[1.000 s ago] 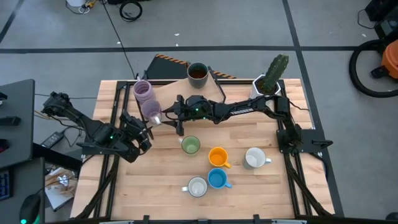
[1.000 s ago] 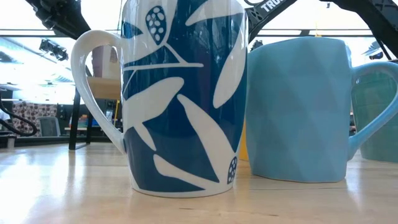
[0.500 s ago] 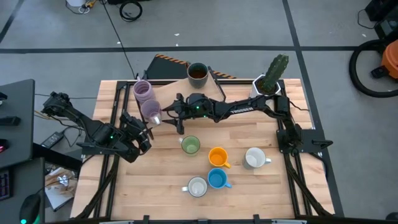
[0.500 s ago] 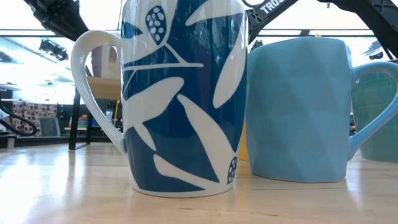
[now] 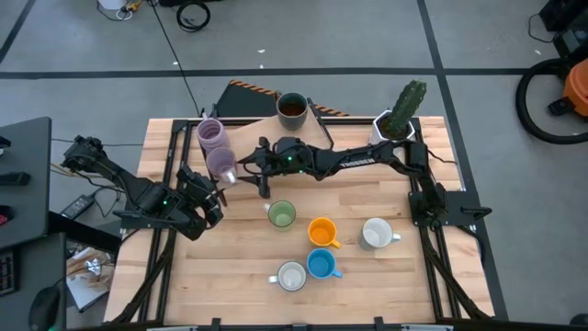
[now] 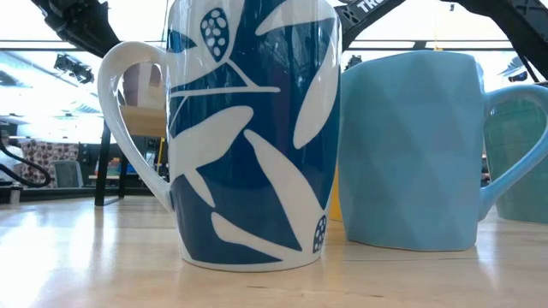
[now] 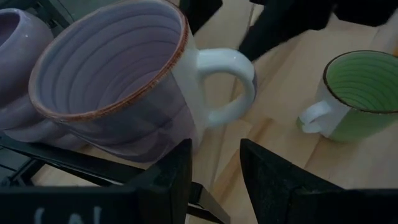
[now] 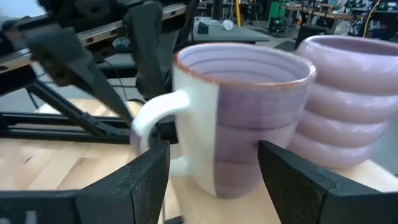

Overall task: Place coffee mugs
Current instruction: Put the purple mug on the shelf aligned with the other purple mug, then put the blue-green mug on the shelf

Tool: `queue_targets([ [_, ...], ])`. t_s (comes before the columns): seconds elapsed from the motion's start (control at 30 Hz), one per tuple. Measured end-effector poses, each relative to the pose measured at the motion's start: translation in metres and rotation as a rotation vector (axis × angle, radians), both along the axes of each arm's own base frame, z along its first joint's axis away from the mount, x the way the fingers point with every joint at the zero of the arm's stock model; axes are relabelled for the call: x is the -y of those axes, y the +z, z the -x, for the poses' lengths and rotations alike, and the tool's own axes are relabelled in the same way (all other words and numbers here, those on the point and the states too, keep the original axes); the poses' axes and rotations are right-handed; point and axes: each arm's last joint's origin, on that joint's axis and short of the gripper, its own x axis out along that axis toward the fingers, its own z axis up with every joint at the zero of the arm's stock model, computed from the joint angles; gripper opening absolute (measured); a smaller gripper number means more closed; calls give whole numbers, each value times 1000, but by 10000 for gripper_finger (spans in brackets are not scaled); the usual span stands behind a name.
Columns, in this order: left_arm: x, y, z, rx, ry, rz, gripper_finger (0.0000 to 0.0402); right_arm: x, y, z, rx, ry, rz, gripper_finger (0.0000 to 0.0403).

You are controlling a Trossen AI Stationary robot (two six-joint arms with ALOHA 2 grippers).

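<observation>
Two purple mugs stand on a raised wooden shelf at the table's far left: a ribbed one (image 5: 210, 135) and a smoother one with a white handle (image 5: 223, 164) (image 8: 242, 124) (image 7: 112, 81), side by side on their bases. My right gripper (image 5: 245, 166) (image 8: 214, 149) reaches in level from the table's right. It is open, its fingertips just short of the handled mug's handle side. My left gripper (image 5: 213, 200) (image 7: 214, 162) hovers open on the near side of that mug, with nothing between its fingers. Green (image 5: 281, 215), orange (image 5: 322, 232), white (image 5: 375, 233), blue (image 5: 321, 266) and blue-leaf (image 5: 291, 276) mugs stand mid-table.
A dark brown mug (image 5: 292, 108) sits at the far edge. The white pot with the cactus (image 5: 397, 119) stands at the far right. In the low view the blue-leaf mug (image 6: 253, 128) and the pale blue mug (image 6: 411, 145) fill the front. Black frame rails (image 5: 170, 165) run along both table sides.
</observation>
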Motion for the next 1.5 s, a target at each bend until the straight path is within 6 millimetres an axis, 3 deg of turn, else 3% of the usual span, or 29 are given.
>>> queue_targets([
  [0.4, 0, -1, 1, -14, -4, 21, 141, 2, -25, -7, -36, -16, -33, 247],
  [0.57, 0, -1, 1, -25, -6, 24, 141, 3, -23, -8, -28, -17, -28, 247],
  [0.77, 0, -1, 1, -28, -8, 31, 141, 10, -6, -13, -35, -7, -22, 247],
  [1.5, -1, 2, 3, -46, -12, 29, 141, 11, -18, -11, -128, -37, -19, 247],
])
